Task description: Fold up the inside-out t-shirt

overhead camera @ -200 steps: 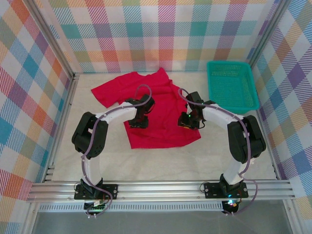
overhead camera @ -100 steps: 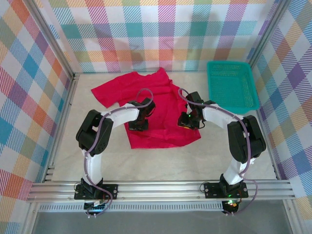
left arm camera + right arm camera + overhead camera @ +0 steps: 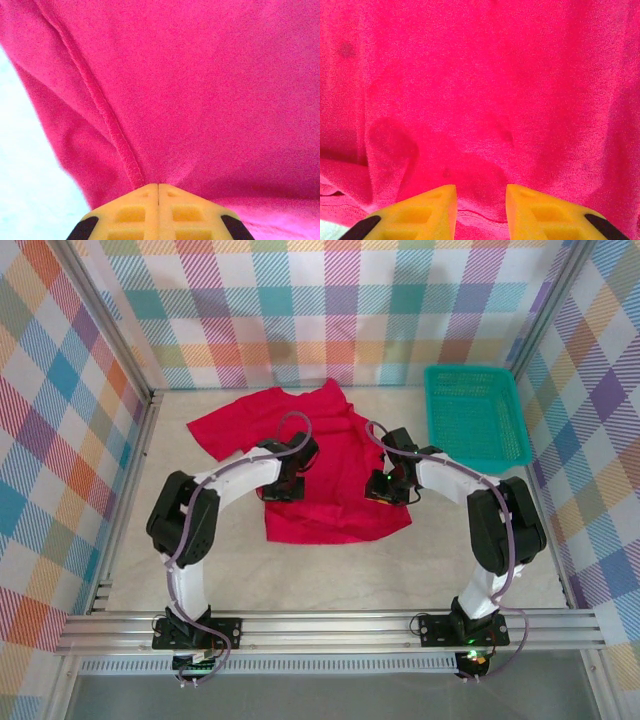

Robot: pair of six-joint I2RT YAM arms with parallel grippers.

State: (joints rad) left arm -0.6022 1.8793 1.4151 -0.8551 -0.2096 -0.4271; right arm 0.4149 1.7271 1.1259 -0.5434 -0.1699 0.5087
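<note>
Top external: inside-out t-shirt (image 3: pixel 335 515), bright red, lies spread on the pale table (image 3: pixel 330 575) roughly mid-field, its near edge towards the arm bases, one sleeve (image 3: pixel 215 430) reaching out to the far left. Teal plastic basket (image 3: pixel 478 415) sits well apart at far right, nothing in it.

Both arms are bent inward over the cloth. Left gripper (image 3: pixel 283 490) is at the shirt's left side edge, right gripper (image 3: pixel 385 490) over the right half, the two about level with each other.

Left wrist: left gripper (image 3: pixel 158 186) has its yellow fingers (image 3: pixel 130 212) pressed together with no gap. Red cloth rises tented out of the tips, and an overlocked seam (image 3: pixel 107 125) runs straight down into the pinch. Judged: a grip on the side seam, taken so the edge can be lifted and carried over as a fold. The raw stitching on the outside fits a shirt turned inside out. Pale table shows at lower left beyond the cloth edge.

Right wrist: right gripper (image 3: pixel 480 192) has its fingers (image 3: pixel 432 207) a narrow way apart, cloth lying across the gap with a folded edge low between them. Whether that cloth is actually nipped I cannot tell. Judged: it is set on the right half either to pin the body flat or to take a matching hold.

Fold itself looks not yet made; shirt mostly flat.

Writing: none readable on cloth, fingers or basket
</note>
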